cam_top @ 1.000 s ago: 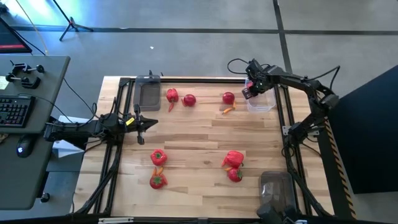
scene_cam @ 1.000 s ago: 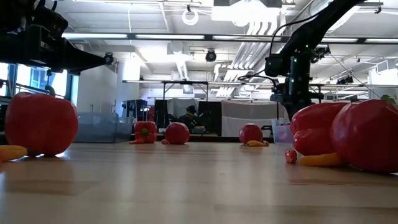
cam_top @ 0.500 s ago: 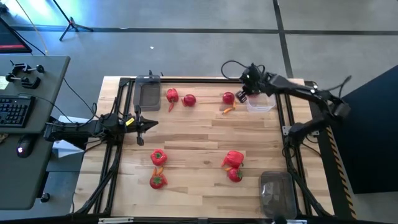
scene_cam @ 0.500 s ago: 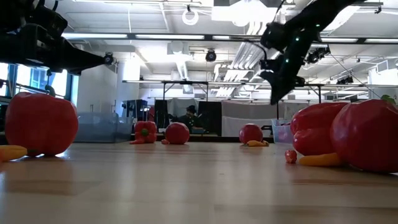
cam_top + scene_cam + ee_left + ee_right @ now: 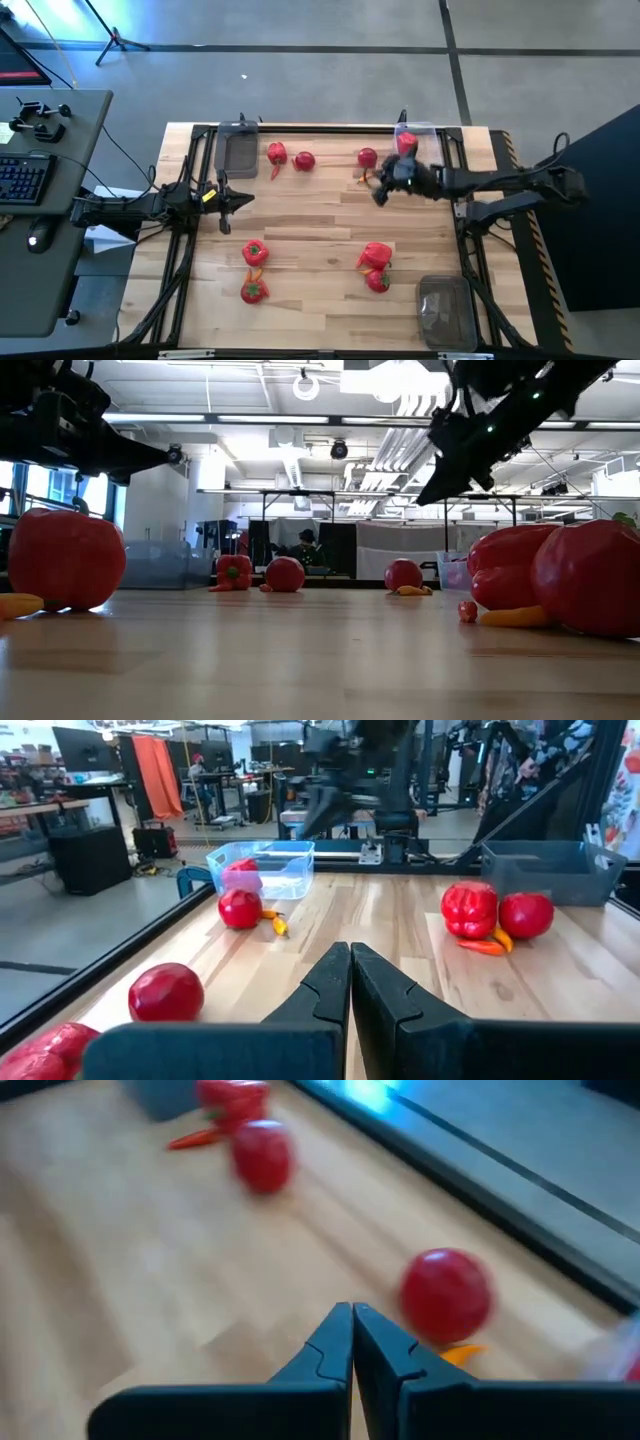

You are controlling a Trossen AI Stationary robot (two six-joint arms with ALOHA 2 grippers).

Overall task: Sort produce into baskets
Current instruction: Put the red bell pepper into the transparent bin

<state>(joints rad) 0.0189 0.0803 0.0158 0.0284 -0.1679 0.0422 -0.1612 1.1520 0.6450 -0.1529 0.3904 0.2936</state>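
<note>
Wooden slats make up the counter [image 5: 300,215], seen from above with a grey floor around it. Produce lies loose: a pepper [image 5: 276,154] and a tomato [image 5: 304,160] near the far edge, another tomato [image 5: 367,157] with a carrot piece [image 5: 366,177] just beside it, and two clusters toward the near edge. One basket [image 5: 240,148] sits at the far left corner, a second basket [image 5: 445,310] at the near right corner, and a third basket [image 5: 418,143] at the far right already holds a red piece, presumably sorted. The right gripper [image 5: 381,192] hangs over the counter just beside the carrot piece, fingers together and empty, probably lining up its next pick. A second ago it was over the far right basket; it has since swung up and inward. The left gripper [image 5: 224,198] waits at the left edge, unchanged.

Low view: the right arm [image 5: 480,430] now reaches higher and further across than before; the produce has not moved.

Left wrist view: its fingers [image 5: 330,990] are closed on nothing, aimed across the counter between two baskets.

Right wrist view: closed fingers [image 5: 345,1350] point at the tomato [image 5: 446,1294] and the carrot piece [image 5: 460,1351].
</note>
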